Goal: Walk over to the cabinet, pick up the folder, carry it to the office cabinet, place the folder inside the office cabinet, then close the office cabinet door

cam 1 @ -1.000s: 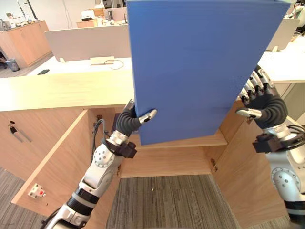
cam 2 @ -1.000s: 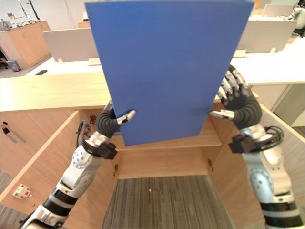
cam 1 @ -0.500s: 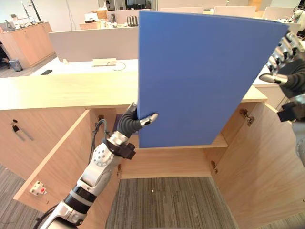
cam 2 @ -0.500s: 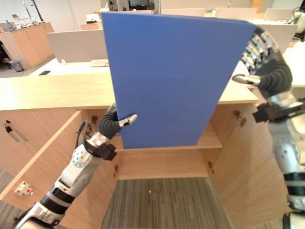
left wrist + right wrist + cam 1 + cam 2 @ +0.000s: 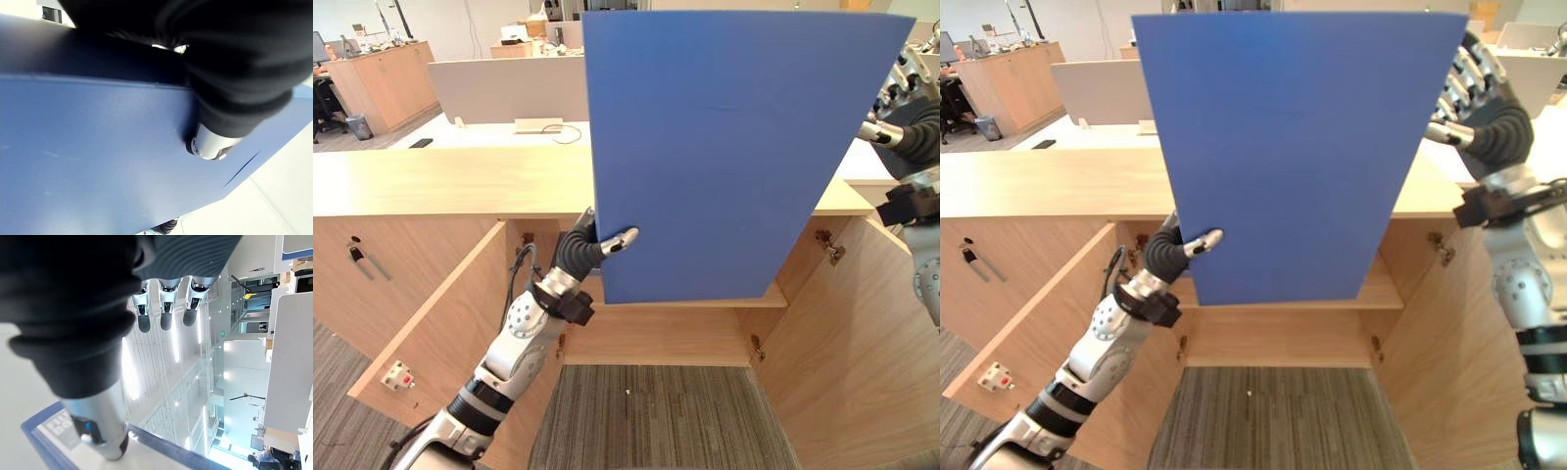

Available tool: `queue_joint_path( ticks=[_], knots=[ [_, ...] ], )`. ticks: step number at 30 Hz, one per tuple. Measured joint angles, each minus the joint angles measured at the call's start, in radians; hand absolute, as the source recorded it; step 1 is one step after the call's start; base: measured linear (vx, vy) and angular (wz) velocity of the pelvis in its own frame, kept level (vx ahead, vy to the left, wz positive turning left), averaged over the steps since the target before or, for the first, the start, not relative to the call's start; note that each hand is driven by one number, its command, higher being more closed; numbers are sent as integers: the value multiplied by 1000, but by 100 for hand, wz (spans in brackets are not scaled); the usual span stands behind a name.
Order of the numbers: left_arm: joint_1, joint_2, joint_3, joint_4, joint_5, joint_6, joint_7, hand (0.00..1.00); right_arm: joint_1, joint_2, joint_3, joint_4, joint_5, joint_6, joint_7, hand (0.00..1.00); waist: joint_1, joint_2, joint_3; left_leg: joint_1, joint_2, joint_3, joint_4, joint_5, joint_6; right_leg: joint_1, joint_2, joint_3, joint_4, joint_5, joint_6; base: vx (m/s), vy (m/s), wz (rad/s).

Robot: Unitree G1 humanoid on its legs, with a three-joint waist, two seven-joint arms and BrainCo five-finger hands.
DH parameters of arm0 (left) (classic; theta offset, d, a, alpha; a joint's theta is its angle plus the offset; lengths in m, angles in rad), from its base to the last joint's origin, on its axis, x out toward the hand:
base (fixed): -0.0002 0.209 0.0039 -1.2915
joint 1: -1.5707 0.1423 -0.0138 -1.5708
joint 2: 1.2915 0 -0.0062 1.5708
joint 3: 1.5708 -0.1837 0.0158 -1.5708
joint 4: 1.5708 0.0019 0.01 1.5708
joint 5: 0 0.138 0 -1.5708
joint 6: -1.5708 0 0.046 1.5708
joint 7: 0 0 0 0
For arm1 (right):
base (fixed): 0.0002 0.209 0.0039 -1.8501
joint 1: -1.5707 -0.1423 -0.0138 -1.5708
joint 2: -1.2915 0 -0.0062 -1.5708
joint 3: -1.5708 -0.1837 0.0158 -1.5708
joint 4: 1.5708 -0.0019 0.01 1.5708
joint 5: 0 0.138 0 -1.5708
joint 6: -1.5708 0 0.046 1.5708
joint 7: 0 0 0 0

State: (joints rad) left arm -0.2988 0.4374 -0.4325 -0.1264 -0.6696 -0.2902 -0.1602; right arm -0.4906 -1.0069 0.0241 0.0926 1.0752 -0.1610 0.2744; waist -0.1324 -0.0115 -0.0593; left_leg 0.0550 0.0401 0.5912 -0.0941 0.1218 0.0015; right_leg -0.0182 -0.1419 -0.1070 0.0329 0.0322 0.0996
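Folder [image 5: 724, 147], braced by both a second ago, now stands upright before the open office cabinet [image 5: 440, 181], pinched at its lower left corner by the left robot hand [image 5: 590, 247] alone, the right robot hand [image 5: 1477, 93] released beside its upper right edge, though insertion looks two-handed, with free shelf [image 5: 773, 294] room between swung-out doors [image 5: 832, 362].

Folder [image 5: 1283, 157] matt blue plastic; office cabinet [image 5: 440, 186] pale smooth wood.
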Motion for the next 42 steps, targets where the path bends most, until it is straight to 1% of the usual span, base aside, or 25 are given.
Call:
queue_joint_path(
  ticks=[3,6,8,12,16,17,19,20,21,22,25,28,31,33,35,37,40,42],
  knots=[
    [-19,-6,-14,0,-7,-2,2,100,3,0,65,-6,4,20,13,0,7,-1,1,0,0,0,0,1,0,0,0,0,-2,-1,1,9,-32,0],
    [-61,-42,-37,0,-8,-2,15,100,13,8,145,-63,4,37,56,0,17,-1,1,-1,-1,-4,0,2,1,2,-1,-3,-2,-2,3,10,-21,2],
    [-64,-45,-36,0,-8,-2,20,100,14,12,160,-71,4,45,76,0,17,-1,1,-2,-1,-8,0,3,1,2,-1,-7,-1,-2,2,21,-34,5],
    [-64,-43,-40,0,-7,-2,26,100,14,23,174,-71,15,55,81,0,17,-3,2,-2,-1,-14,0,5,1,6,-2,-14,-1,0,0,18,-31,6],
    [-64,-42,-41,3,-7,-7,37,100,14,21,214,-95,55,69,102,0,20,-9,6,-2,0,-21,0,7,1,8,-2,-20,0,-1,0,15,-34,4],
    [-64,-41,-42,4,-7,-9,37,100,13,15,218,-96,56,70,103,0,22,-10,7,-2,0,-21,0,7,1,8,-2,-20,0,-1,0,0,0,0],
    [-65,-41,-45,11,-12,-18,37,100,10,-29,247,-112,82,70,107,0,33,-13,9,-2,0,-21,0,7,0,9,-2,-21,-1,-1,0,9,-16,0],
    [-65,-41,-47,11,-17,-22,38,100,10,-38,249,-118,83,70,107,0,35,-15,10,-3,0,-21,0,7,0,9,-2,-21,-2,-1,0,0,0,0],
    [-65,-41,-53,13,-26,-32,38,100,7,-51,249,-131,84,69,108,0,39,-15,10,-3,1,-21,1,6,0,9,-1,-21,-3,-1,0,0,0,0],
    [-65,-41,-55,19,-30,-44,39,100,-2,-63,253,-142,84,69,109,0,40,-18,12,-3,1,-21,1,6,0,9,-2,-21,-3,-1,-1,0,0,0],
    [-65,-41,-55,20,-38,-56,45,100,-25,-97,273,-159,87,60,109,0,40,-23,15,-5,0,-21,2,6,0,11,-2,-21,-10,1,-3,8,-10,0],
    [-65,-41,-55,20,-39,-62,45,100,-25,-105,274,-170,87,52,109,0,41,-28,18,-7,1,-21,6,5,-1,10,-1,-21,-12,2,-5,9,-10,0],
    [-65,-41,-55,20,-39,-63,46,100,-17,-101,271,-171,87,46,109,0,39,-28,18,-9,1,-21,6,4,-1,7,-2,-21,-12,6,-8,0,0,0],
    [-69,-41,-56,20,-28,-61,45,100,31,-58,215,-185,79,44,111,0,38,-28,18,-13,1,-21,6,3,-1,4,-1,-22,-13,5,-8,30,-38,0],
    [-82,-41,-53,19,9,-53,43,100,102,41,124,-193,39,42,114,0,36,-27,18,-17,1,-21,6,3,-1,0,-1,-23,-13,5,-8,0,0,0],
    [-83,-41,-45,18,48,-41,38,100,157,131,67,-193,0,43,112,0,32,-26,18,-16,0,-20,6,2,-2,0,-1,-23,-13,5,-7,0,0,0],
    [-83,-43,-10,18,89,-29,20,100,184,219,35,-193,-36,42,103,0,18,-25,19,-14,1,-18,6,2,-2,1,-1,-23,-11,6,-8,0,0,-1],
    [-83,-48,7,18,99,-22,12,100,187,240,31,-193,-37,42,94,0,12,-25,19,-11,1,-16,6,2,-2,2,0,-22,-10,6,-8,0,0,-3]
  ],
)
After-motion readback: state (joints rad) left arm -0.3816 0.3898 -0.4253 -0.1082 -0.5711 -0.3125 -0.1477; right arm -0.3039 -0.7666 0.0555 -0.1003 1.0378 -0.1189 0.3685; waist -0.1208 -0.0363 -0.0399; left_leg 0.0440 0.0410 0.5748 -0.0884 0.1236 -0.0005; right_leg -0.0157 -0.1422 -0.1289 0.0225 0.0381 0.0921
